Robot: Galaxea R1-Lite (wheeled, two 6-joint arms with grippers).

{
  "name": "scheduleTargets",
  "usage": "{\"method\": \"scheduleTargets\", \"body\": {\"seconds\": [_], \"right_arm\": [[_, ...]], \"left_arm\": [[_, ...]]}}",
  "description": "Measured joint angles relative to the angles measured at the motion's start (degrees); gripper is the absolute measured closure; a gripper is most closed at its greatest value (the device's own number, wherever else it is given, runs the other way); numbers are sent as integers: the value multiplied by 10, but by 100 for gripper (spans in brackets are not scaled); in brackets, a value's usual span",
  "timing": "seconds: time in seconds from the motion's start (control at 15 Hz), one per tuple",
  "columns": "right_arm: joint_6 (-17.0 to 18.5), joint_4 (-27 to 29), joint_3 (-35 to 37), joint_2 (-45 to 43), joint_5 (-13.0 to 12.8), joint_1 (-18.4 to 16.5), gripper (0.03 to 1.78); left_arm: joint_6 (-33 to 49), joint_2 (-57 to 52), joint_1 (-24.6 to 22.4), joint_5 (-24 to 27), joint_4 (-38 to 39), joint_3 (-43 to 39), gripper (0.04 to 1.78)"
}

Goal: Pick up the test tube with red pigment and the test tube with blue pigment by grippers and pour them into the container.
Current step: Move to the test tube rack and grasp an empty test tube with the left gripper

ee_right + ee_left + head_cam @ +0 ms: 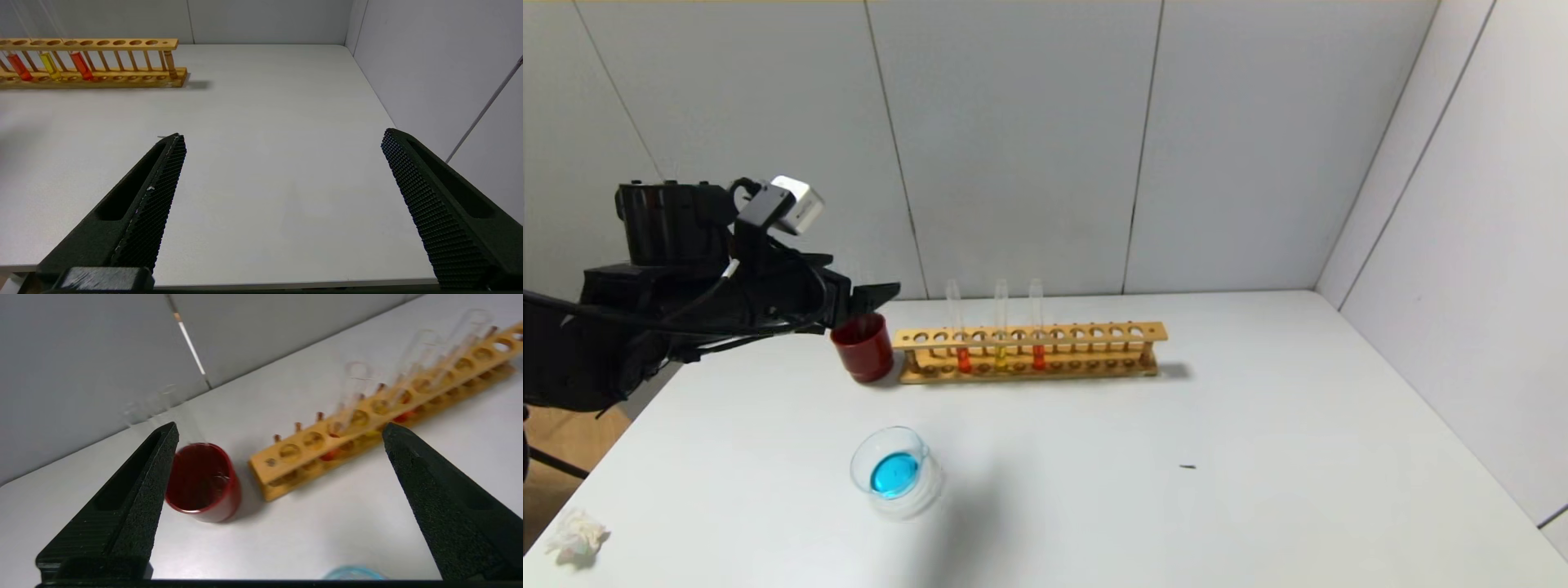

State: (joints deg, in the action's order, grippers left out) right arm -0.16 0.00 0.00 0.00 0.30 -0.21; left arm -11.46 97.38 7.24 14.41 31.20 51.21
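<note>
The left hand [882,291], wide and empty, hovers above the dark red cup [863,347]. Blue liquid already sits in the container [896,471]; the red tube [1037,325] waits racked.

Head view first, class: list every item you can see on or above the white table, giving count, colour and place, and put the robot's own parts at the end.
Long wooden test tube rack: one, light wood, at the back of the table.
Slim clear glass tubes in the rack: three; orange-red liquid, yellow liquid, orange-red liquid, in the rack's left half.
Dark red opaque cup: one, touching or almost touching the rack's left end.
Shallow round clear glass dish: one, holding blue liquid, front left of the rack.
Crumpled white tissue: one, front left corner.
Small dark speck: one, right of the dish.
Left claw: black, open, above the red cup.
Right claw: black, open, over the table's right side, seen only in its wrist view.
</note>
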Motion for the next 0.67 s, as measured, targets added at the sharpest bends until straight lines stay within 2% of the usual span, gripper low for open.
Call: {"method": "scheduleTargets", "body": {"seconds": [0.4, 0.67], "right_arm": [[0, 0, 0, 0, 0, 0, 6], [0, 0, 0, 0, 0, 0, 6]], "left_arm": [[9, 1, 43, -3, 10, -63, 7], [6, 49, 64, -17, 77, -65, 7]]}}
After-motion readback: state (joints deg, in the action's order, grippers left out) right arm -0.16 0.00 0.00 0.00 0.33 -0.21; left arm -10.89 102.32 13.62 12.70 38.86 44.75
